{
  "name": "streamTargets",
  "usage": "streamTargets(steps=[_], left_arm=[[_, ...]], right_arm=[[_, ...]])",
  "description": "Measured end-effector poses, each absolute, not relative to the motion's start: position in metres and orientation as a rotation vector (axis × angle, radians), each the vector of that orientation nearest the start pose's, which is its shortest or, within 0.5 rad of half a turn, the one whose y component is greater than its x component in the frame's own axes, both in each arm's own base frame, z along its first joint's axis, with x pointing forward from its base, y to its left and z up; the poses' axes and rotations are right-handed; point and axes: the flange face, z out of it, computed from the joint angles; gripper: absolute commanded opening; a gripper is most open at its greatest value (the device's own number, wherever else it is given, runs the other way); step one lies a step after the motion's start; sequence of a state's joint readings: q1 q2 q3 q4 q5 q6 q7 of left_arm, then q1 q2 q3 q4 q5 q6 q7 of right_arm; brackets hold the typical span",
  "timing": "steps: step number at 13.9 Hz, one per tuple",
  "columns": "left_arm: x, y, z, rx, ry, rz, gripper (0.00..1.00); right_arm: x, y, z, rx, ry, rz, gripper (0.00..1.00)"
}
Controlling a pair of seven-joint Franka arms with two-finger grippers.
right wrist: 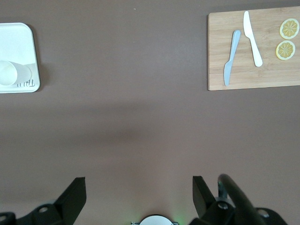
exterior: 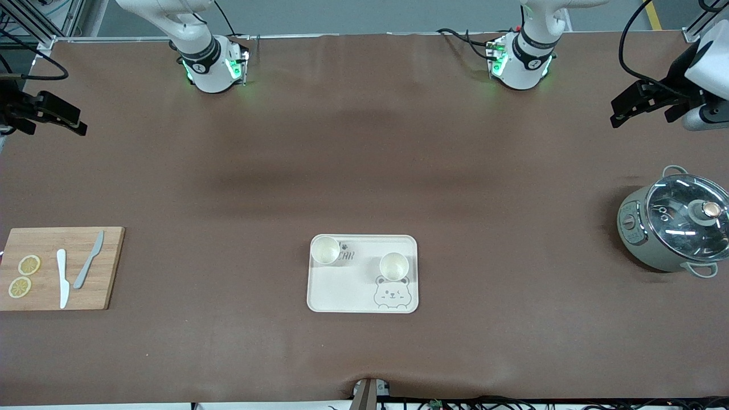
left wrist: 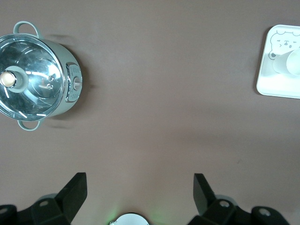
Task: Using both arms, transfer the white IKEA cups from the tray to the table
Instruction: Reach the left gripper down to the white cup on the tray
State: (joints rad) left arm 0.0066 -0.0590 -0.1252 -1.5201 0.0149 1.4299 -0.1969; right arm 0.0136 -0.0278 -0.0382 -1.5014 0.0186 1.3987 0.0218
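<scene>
The left hand [exterior: 641,108] hangs in the air over the table's [exterior: 364,171] end on the left arm's side, above bare brown cloth. Its two black fingers [left wrist: 75,192] stand wide apart, and it holds nothing and touches nothing. The right hand [exterior: 54,117] hangs over the table's other end, at the right arm's side. Its fingers [right wrist: 77,194] are wide apart too, with nothing between them. Both arms wait, well apart from the cups.

The two white cups stand upright on the bear tray [exterior: 364,296], in the middle of the table and close to the front camera. One cup [exterior: 326,250] sits in the tray's corner toward the right arm's end. The other cup [exterior: 393,266] sits toward the left arm's end, just above the bear picture. The cups do not touch each other.

A green pot with a glass lid [exterior: 678,228] sits near the left arm's end. A wooden board [exterior: 108,267] lies near the right arm's end, with a white knife [exterior: 62,279], a grey knife [exterior: 88,261] and two lemon slices [exterior: 24,275] on it.

Each wrist view cuts off most of the tray and shows only part of one cup. The word printed on the tray is partly hidden by a cup. The front view cuts off part of each arm.
</scene>
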Motion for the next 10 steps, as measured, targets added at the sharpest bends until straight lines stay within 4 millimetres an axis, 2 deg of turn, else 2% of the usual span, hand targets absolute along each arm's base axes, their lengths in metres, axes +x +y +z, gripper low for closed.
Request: streamTargets(steps=[7, 9, 10], left_arm=[[0.519, -0.062, 0.666, -3.112, -0.123, 0.051, 1.0], [0.529, -0.075, 0.649, -3.111, -0.082, 0.102, 1.0], [0.535, -0.089, 0.635, -3.11, -0.043, 0.135, 1.0]], right_arm=[[0.527, -0.011, 0.657, -3.119, 0.069, 0.124, 1.0], [0.527, -0.011, 0.657, -3.119, 0.069, 0.125, 1.0], [0.527, -0.011, 0.657, -3.119, 0.069, 0.126, 1.0]])
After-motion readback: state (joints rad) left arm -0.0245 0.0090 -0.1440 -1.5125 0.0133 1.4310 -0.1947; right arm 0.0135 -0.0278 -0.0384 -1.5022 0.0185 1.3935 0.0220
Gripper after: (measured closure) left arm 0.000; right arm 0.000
